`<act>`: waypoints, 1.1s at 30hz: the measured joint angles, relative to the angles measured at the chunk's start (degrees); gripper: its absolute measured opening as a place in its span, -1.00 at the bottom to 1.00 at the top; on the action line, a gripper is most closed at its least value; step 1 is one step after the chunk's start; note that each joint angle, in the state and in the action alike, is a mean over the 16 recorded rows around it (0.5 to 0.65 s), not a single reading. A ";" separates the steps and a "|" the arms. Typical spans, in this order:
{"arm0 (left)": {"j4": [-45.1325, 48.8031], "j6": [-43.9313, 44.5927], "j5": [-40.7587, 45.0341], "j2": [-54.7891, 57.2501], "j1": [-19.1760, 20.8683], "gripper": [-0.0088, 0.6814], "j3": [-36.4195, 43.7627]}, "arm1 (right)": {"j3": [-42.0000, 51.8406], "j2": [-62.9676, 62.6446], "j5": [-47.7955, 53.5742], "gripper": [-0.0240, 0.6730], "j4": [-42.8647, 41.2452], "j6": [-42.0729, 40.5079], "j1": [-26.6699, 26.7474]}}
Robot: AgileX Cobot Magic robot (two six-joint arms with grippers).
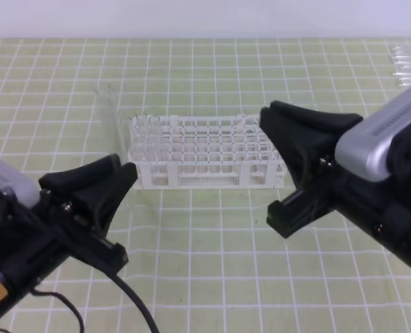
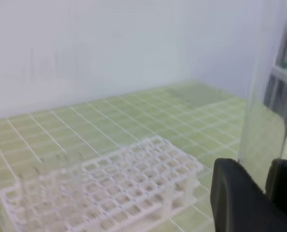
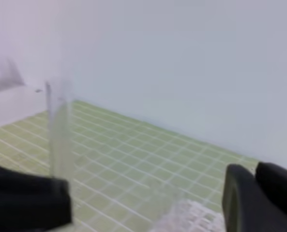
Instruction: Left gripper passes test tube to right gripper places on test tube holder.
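The white test tube holder (image 1: 198,149) stands mid-table on the green grid mat; it also shows in the left wrist view (image 2: 104,188). My left gripper (image 1: 129,170) sits at its front left corner, shut on a clear test tube (image 1: 109,121) that rises upright from the jaws. The left wrist view has this test tube (image 2: 266,121) pinched between the black fingertips (image 2: 240,193). My right gripper (image 1: 264,114) hovers at the holder's right end, jaws together and empty, well apart from the tube. In the right wrist view, its fingers (image 3: 240,193) sit bottom right, and the tube (image 3: 58,135) stands far left.
Several clear tubes stand in the holder's left rows (image 1: 146,135). More tubes (image 1: 407,66) lie at the back right of the mat. A black cable (image 1: 132,305) trails from the left arm at the front. A white wall closes off the back.
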 joint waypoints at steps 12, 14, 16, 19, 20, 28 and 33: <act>10.09 -9.49 -2.45 4.96 -0.05 -0.76 -0.06 | -3.51 3.07 3.15 0.22 -3.53 7.81 1.69; 11.45 -10.99 -3.35 5.83 -0.05 -0.78 -0.07 | -3.73 3.68 3.29 0.32 -4.91 9.67 2.03; 12.62 -12.22 -4.33 6.60 -0.05 -0.78 -0.07 | -3.84 4.23 3.14 0.39 -6.33 11.56 2.50; 14.12 -13.57 -6.17 7.47 -0.02 -0.82 -0.07 | -3.89 4.93 2.47 0.43 -8.44 14.20 3.26; 14.59 -14.01 -6.69 7.68 -0.04 -0.82 -0.07 | -3.89 5.11 2.22 0.44 -9.09 14.94 3.51; 18.69 -17.56 -9.55 8.43 -0.05 -0.80 -0.07 | -3.89 5.49 0.31 0.45 -12.49 17.83 5.34; 21.23 -19.50 -11.38 8.43 -0.05 -0.75 -0.07 | -3.89 5.68 -0.12 0.45 -12.61 18.24 5.55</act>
